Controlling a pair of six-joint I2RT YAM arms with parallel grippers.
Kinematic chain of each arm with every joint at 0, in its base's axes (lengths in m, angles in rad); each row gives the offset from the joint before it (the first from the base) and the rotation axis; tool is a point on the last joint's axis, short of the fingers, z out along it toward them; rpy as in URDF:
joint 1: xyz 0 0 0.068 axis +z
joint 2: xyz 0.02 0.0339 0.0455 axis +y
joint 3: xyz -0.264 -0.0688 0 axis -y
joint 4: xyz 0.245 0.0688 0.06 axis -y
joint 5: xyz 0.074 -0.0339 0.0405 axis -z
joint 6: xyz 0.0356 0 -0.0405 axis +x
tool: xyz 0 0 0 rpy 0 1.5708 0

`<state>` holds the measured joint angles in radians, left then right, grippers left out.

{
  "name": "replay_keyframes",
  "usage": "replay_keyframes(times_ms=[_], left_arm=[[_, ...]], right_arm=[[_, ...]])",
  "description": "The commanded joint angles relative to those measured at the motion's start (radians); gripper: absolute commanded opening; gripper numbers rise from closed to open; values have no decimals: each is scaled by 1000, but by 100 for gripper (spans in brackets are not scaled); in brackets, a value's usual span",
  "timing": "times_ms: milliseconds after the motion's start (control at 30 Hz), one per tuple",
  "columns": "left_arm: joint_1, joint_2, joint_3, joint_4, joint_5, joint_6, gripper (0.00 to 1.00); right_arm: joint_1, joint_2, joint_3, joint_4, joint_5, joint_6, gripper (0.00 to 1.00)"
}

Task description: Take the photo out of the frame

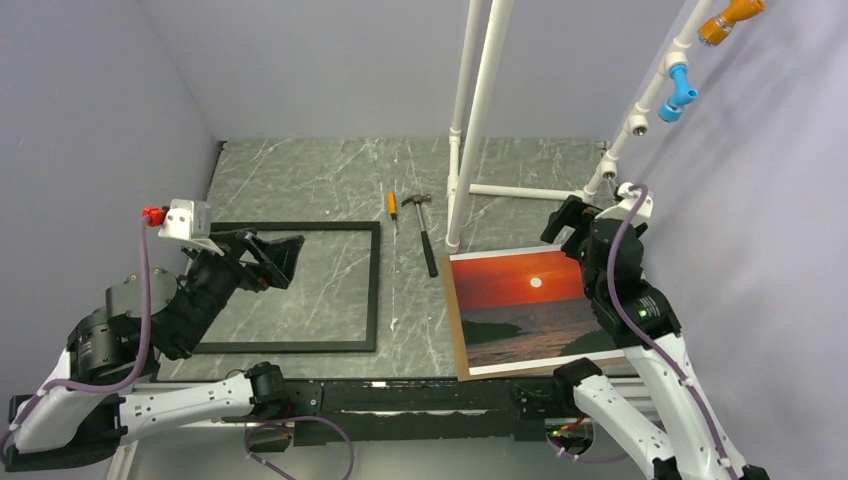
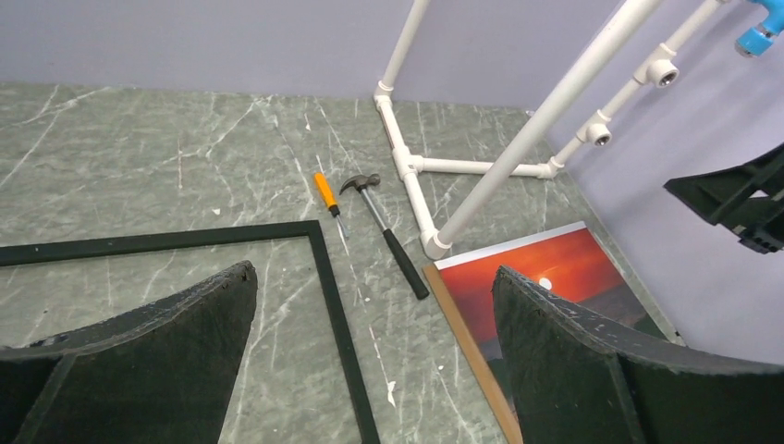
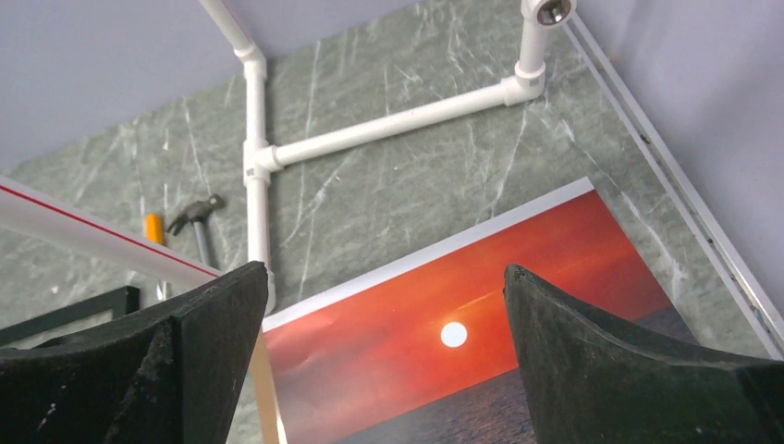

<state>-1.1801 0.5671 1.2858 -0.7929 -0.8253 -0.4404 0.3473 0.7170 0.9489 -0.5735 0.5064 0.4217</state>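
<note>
The left gripper (image 1: 268, 256) has its fingers wide apart and holds nothing. It hangs above the counter (image 1: 320, 170), over the left part of the frame (image 1: 374, 290). The frame lies flat under this gripper and is empty, so the green marble shows through it; its right border is to the gripper's right.

Further to the right of this gripper, just beyond the frame, lie a black-handled hammer (image 1: 426, 240) and a small orange-handled screwdriver (image 1: 393, 208), and behind them stands a white pipe stand (image 1: 470, 130).

The right gripper (image 1: 572, 222) is also fully spread and holds nothing. The photo (image 1: 535, 300) lies flat on the counter below it, picture side up, with the white sun almost straight under the fingers. It is well apart from the frame. A thin brown edge of its backing shows along the side toward the hammer.
</note>
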Motion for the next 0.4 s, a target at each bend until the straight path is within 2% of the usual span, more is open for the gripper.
replay_keyframes(times_ms=[0,167,367], left_arm=[[4,6,37,-14,-3,41,99],[4,15,23,-26,-15,20,99],[4,0,-65,81,-36,62,99]], right_arm=[[-2,-20,37,12,-28,-9,100],[-2,-29,18,29,-73,-41,100],[-2,-72,19,6,-82,-43,100]])
